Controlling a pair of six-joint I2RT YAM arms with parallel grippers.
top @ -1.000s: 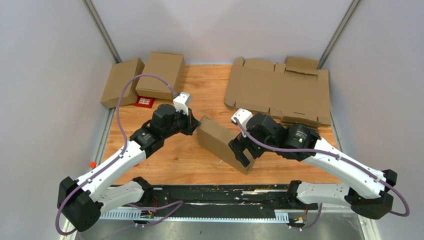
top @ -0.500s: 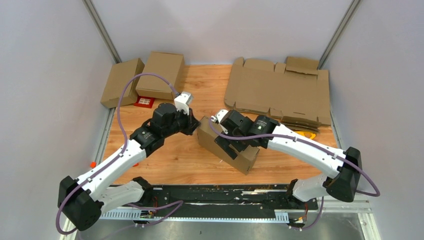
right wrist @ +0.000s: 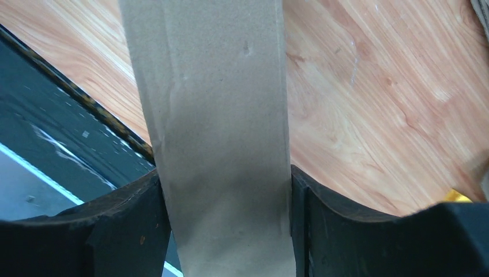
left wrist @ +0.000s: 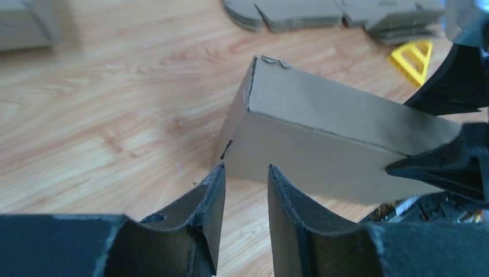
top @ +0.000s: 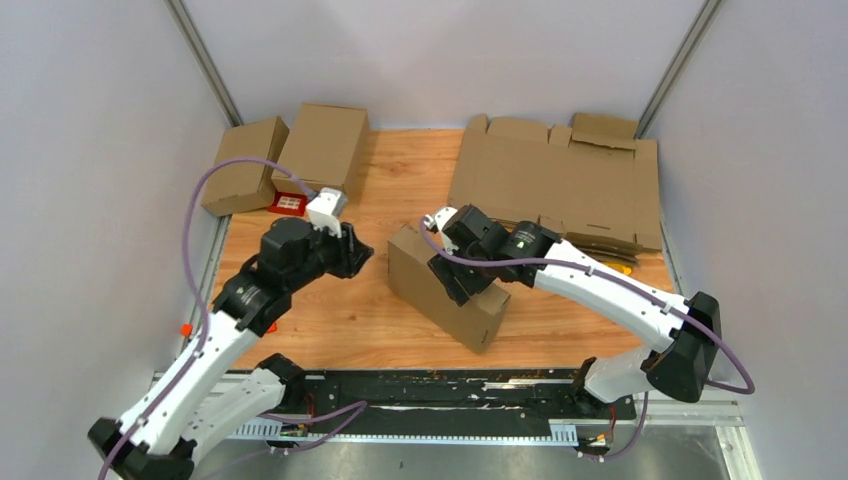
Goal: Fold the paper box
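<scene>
Standing on edge, the paper box (top: pixel 430 300) is gripped steady by the right pincer (right wrist: pixel 225 190); the left pincer (left wrist: pixel 245 184) is parted, empty.

A wooden table (top: pixel 390 170) is seen. Near its middle a paper box (top: pixel 440 290) is stood on edge. A sheaf of flat cardboard sheets (top: pixel 555 185) is laid at the far right, and a yellow piece (left wrist: pixel 412 59) is seen just beside its near edge. At the far left corner a carton (top: pixel 322 148) and a second carton (top: pixel 240 165) are set side by side, with a red card (top: pixel 290 204) lying against their near edges.
</scene>
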